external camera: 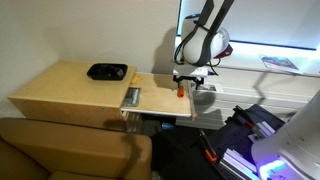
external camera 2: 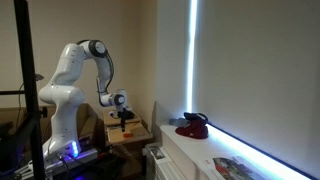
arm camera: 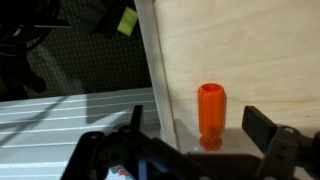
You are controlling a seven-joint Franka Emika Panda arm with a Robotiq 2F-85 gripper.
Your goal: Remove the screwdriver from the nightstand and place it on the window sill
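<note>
In an exterior view the desk (external camera: 70, 100) stands behind the seat (external camera: 60, 150), with the sill (external camera: 240, 62) beyond its right end. A tray (external camera: 107, 72) lies on the desk toward the back, and a flat item (external camera: 131, 97) lies at the front edge. The screwdriver (external camera: 181, 91) lies on its side on the desk near the right end, directly under the gripper (external camera: 183, 82). In the wrist view it lies just beside the desk's edge, between the spread fingers (arm camera: 265, 130), touching neither. On the sill in an exterior view, a cap (external camera 2: 193, 125) lies behind a magazine (external camera 2: 235, 168).
</note>
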